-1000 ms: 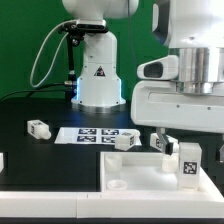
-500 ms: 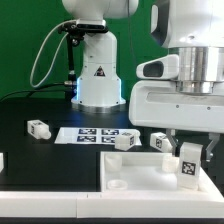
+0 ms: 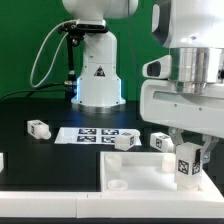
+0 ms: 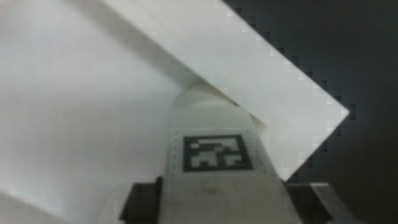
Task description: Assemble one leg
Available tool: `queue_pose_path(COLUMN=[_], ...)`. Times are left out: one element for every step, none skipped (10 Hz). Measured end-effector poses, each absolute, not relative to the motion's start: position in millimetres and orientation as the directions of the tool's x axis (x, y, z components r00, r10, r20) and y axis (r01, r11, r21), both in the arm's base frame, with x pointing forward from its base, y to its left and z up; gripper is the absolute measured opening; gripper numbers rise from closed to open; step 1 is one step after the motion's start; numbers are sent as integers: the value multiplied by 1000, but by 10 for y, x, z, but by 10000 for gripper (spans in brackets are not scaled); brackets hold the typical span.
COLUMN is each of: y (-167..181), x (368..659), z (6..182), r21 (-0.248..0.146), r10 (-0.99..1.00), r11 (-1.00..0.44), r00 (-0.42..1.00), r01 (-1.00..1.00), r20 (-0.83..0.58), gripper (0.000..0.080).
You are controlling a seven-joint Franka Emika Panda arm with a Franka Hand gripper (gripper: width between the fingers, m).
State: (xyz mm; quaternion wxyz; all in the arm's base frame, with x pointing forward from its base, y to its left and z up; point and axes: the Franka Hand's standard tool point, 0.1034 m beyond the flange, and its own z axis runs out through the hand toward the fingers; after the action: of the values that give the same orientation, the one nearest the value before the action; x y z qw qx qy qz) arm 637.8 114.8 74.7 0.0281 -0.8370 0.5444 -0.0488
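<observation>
While three small stubby white tagged pegs lie loose by the flat white marker board, the two-finger gripper is clamped on the small white tagged plastic leg, upright at four o'clock on the large white square tabletop.

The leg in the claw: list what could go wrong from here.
1. The leg stands in the tabletop's corner socket; neither view shows how it sits in there, so it may go in crooked.
2. Only the leg's upper end sits between the claw's fingers, so contact could tilt it.
3. Two loose legs lie close by and could get knocked.
</observation>
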Motion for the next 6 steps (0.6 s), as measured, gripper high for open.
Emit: queue_pose_path(y=[1146,1146,1140,1137,1138,1134], x=[6380,6379,6375,6376,6375,6375], z=[743,736,737,739,738,734], r21=[-115,-128,-136,-130,-130,-134], r10=[-978,-998,-994,-987,-989,-993], r11=[-207,-26,80,139,128,93], r00=[208,32,-68,-126,-116,-81], r01=[-972,-991,-988,-982,-983,-987], r20=[6,-51,-88,-98,-96,-89], gripper=[284,285,285,285,285,285])
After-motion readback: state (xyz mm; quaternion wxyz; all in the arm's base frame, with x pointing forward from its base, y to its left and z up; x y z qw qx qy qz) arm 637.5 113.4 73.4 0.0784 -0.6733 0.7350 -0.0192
